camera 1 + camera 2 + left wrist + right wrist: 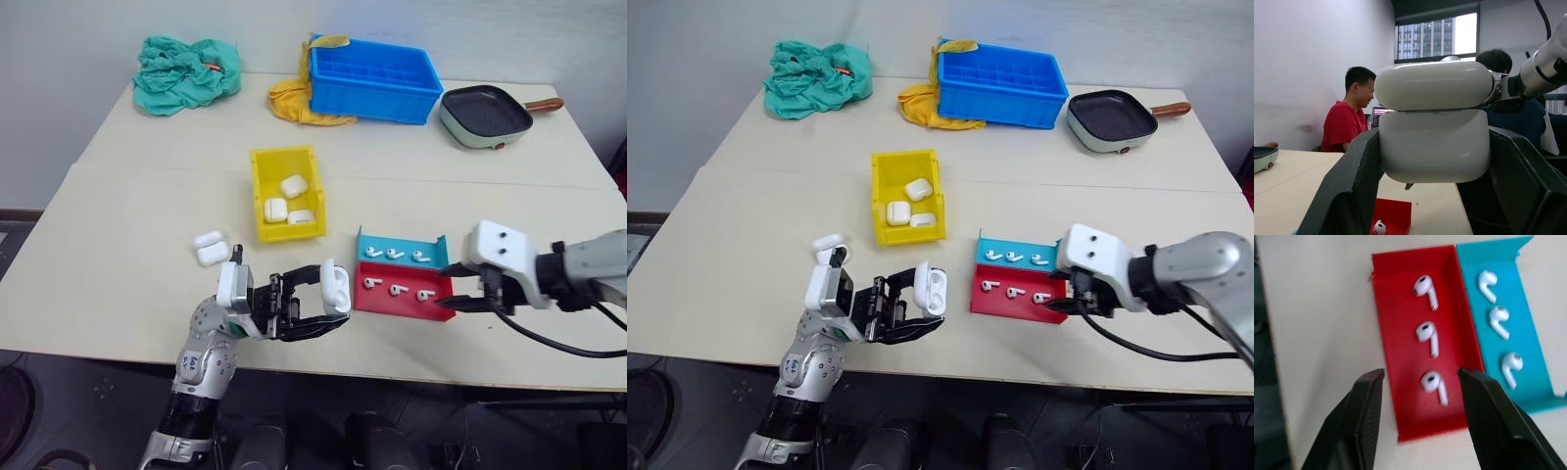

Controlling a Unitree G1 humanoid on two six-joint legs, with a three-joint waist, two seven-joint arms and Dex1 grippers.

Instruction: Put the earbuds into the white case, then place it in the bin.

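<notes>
My left gripper (328, 300) is shut on the white case (336, 287), held above the table's front edge with its lid swung open; the case (1432, 142) sits between the two black fingers. My right gripper (1421, 376) is open, still above the end earbud (1432, 383) in the red tray (1396, 308). Three earbuds lie in that red tray (387, 305), and three more lie in the blue tray (402, 243) behind it. The yellow bin (258, 201) stands mid-table and holds three white cases.
Two more white cases (211, 247) lie on the table left of the bin. At the back stand a large blue crate (372, 78), a green cloth (186, 73), a yellow cloth (289, 100) and a pan (485, 115). People sit beyond the table in the left wrist view.
</notes>
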